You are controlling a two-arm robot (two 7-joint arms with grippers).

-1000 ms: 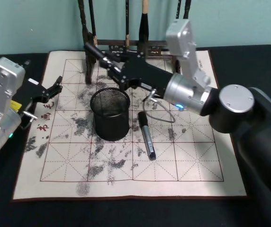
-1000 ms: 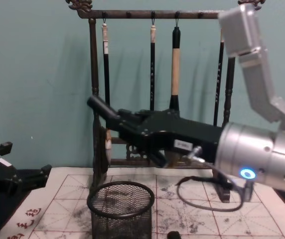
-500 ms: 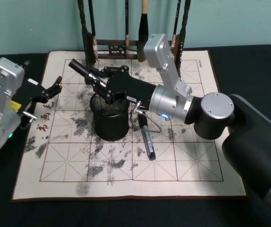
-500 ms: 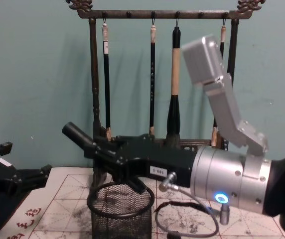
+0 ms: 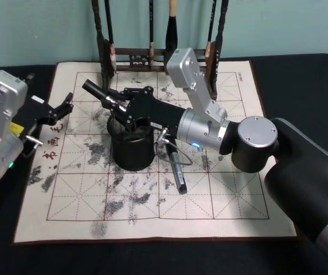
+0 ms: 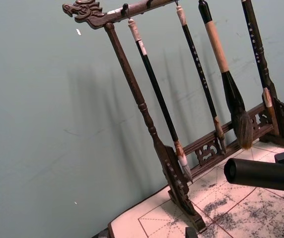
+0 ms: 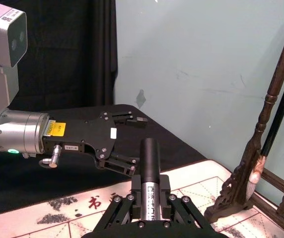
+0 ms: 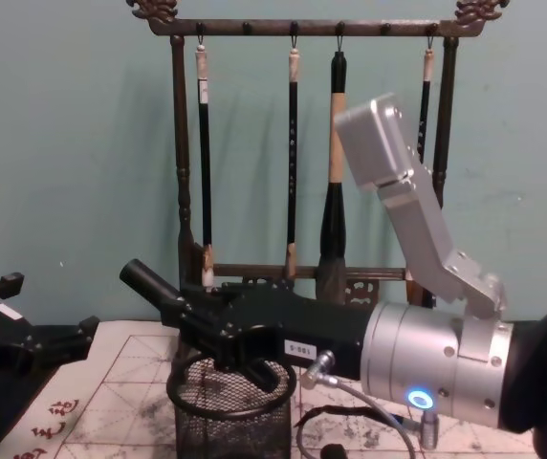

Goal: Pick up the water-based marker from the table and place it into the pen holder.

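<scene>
Pen holder (image 5: 132,154): mid tabletop (image 5: 301,74), mouth covered by right tool (image 5: 118,105)
Marker (image 5: 98,93): clamped in right tool, tilted over holder rim
Left tool (image 5: 62,109): wide, left edge
Change: right tool lower than before

Held marker (image 5: 97,90): black barrel, which I see clamped in the right gripper (image 5: 118,105). It is tilted, free end raised toward my left, above the holder.
Second marker (image 5: 178,172): black, lying flat just right of the holder.
Pen holder (image 5: 131,153): black mesh cup, upright.
Table (image 5: 301,80): dark, under a white, ink-stained gridded mat (image 5: 227,195).
</scene>
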